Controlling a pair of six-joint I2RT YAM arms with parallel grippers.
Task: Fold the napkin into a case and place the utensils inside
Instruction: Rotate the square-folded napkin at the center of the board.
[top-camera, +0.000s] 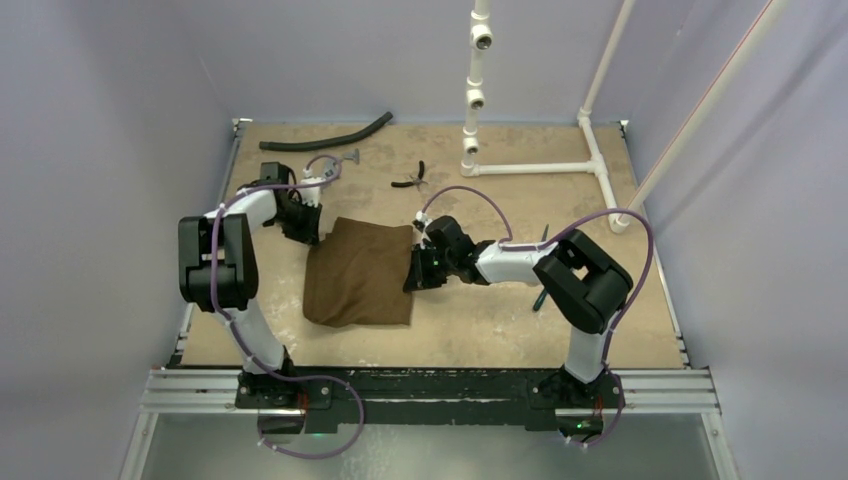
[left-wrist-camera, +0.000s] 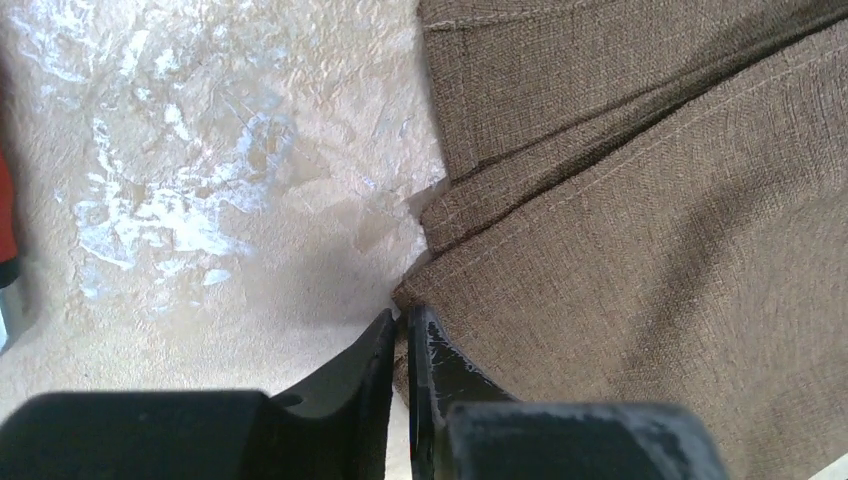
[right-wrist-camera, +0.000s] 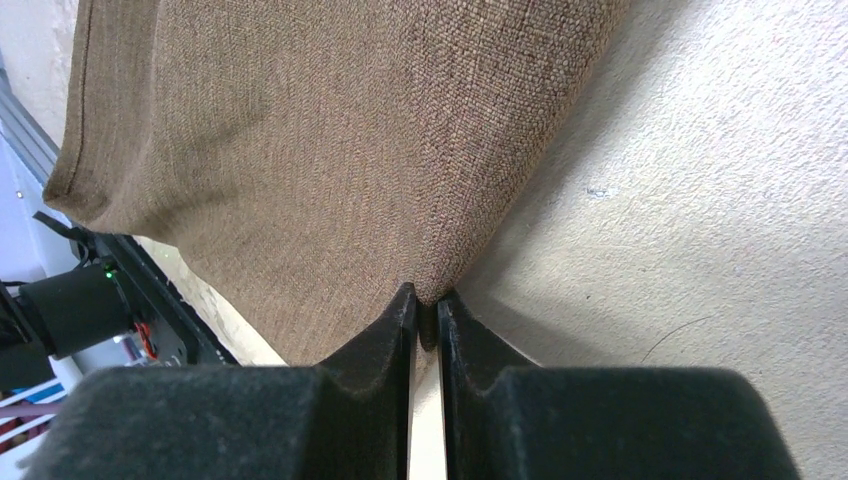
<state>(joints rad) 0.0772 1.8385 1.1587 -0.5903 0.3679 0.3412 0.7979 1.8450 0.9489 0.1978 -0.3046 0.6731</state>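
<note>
Top external view: the folded napkin (top-camera: 360, 275) lies left of the middle of the counter (top-camera: 480, 320). The right pincer (right-wrist-camera: 427, 300) pinches its right edge, nearly closed. The left pincer (left-wrist-camera: 401, 318) sits almost closed at its far-left corner, hold unclear.

Soft, even light falls from overhead. The tan table (top-camera: 480, 320) is bright without hard glare, and the arms throw only short, diffuse shadows. In both wrist views the napkin (left-wrist-camera: 650, 250) shows a crisp weave, while the black fingers (left-wrist-camera: 340, 400) close to each lens are dark, soft-edged and nearly featureless. Pale worn patches on the tabletop gleam faintly. The top view is slightly soft overall.
</note>
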